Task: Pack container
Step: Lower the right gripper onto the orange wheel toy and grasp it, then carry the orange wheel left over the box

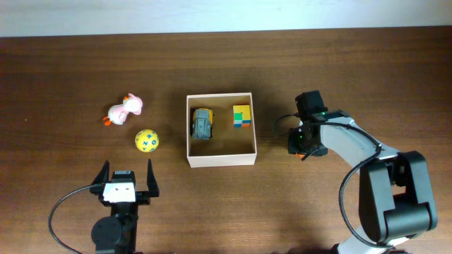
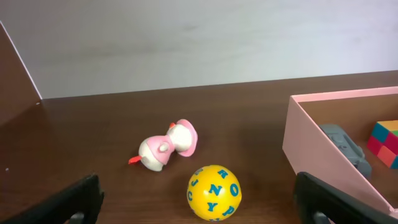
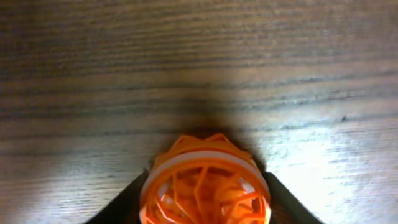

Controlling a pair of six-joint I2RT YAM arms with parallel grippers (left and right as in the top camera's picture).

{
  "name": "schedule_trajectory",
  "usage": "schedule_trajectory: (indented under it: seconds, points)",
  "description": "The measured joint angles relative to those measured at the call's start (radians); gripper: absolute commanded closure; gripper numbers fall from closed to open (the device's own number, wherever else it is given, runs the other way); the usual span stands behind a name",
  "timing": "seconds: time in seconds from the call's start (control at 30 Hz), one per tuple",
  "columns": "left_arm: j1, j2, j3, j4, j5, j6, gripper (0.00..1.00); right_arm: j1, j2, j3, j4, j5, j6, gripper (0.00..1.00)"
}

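The container (image 1: 221,160) is a square white box with a tan inside at the table's middle. In it lie a grey toy car (image 1: 203,124) and a coloured cube (image 1: 241,116). Its wall (image 2: 323,155) shows in the left wrist view. A yellow ball with blue letters (image 1: 146,140) (image 2: 213,192) and a pink and white duck toy (image 1: 125,110) (image 2: 166,146) lie left of the box. My left gripper (image 1: 128,178) (image 2: 199,208) is open, just short of the ball. My right gripper (image 1: 305,143) is right of the box, shut on an orange lattice ball (image 3: 205,183) at the table top.
The dark wooden table (image 1: 70,70) runs to a pale wall at the far edge. The right arm (image 1: 367,152) bends across the right side of the table.
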Motion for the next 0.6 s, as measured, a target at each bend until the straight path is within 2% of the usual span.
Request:
schedule_trajectory:
  seconds: [0.43,0.6]
  points:
    - [0.0,0.0,0.0,0.0,0.0,0.0,0.01,0.0,0.0,0.0,0.004,0.003,-0.002,0.67]
    - [0.0,0.0,0.0,0.0,0.0,0.0,0.01,0.0,0.0,0.021,-0.047,0.003,-0.002,0.67]
